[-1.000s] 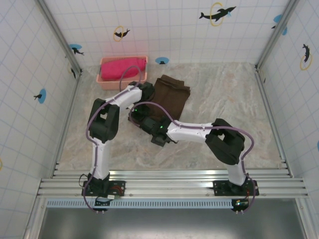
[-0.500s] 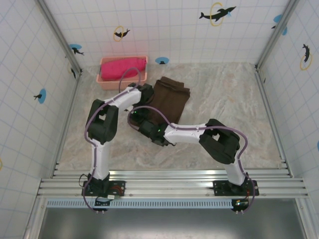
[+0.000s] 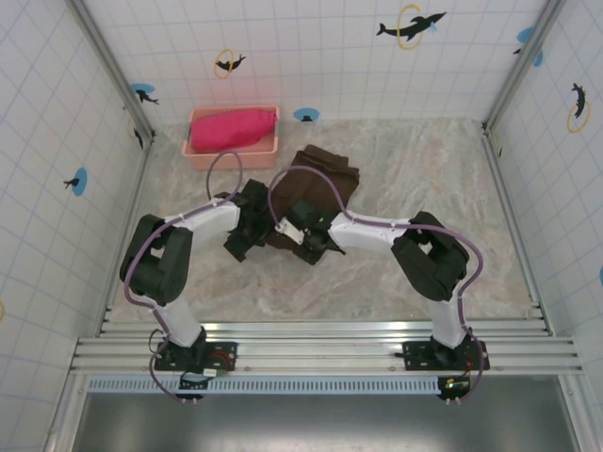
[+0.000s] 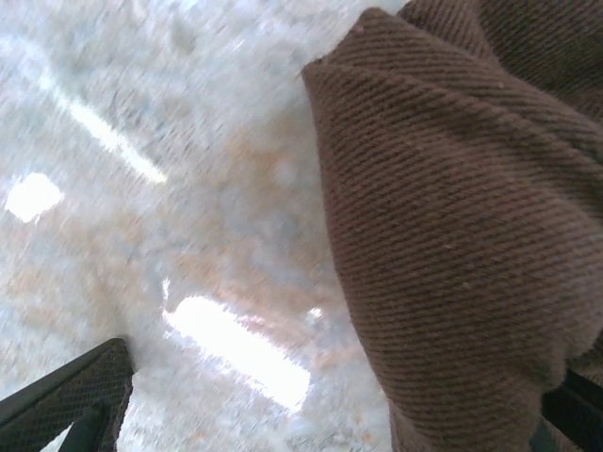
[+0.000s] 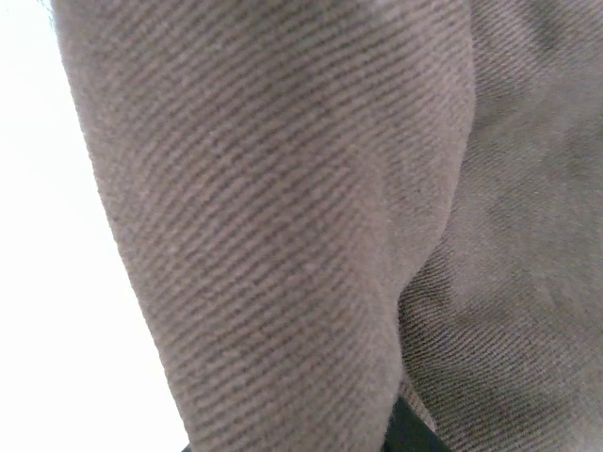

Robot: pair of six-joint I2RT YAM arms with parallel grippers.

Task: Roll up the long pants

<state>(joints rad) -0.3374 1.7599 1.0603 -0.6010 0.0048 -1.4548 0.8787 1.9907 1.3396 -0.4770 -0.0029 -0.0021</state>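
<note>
From the top external camera, the long pants [image 3: 325, 179], dark brown soft fabric folded into a thick rectangular bundle, lie on the marble-patterned table [image 3: 424, 179] near its middle. They are just in front of a shallow pink plastic basket [image 3: 231, 158] that holds a bright pink-red cloth [image 3: 234, 127].

The left arm rises from its base, bends at a dark elbow out to the left, and runs its white forearm rightward. The left gripper [image 3: 236, 243] points down at the near left corner of the pants. The right arm mirrors it, with its elbow out to the right and its forearm reaching left. The right gripper [image 3: 314, 247] sits low over the near edge of the pants, close beside the left one.

From the left wrist camera, two black fingers stand wide apart. One [image 4: 71, 400] is at the lower left over bare table. The other [image 4: 575, 414] is at the lower right, partly behind a rounded fold of the pants. Tabletop shows between the first finger and the cloth, so the jaws are released and grip nothing.

From the right wrist camera, ribbed brown fabric presses close to the lens in a thick fold, and the left side is washed out white. These jaws are clenched on the cloth.
</note>
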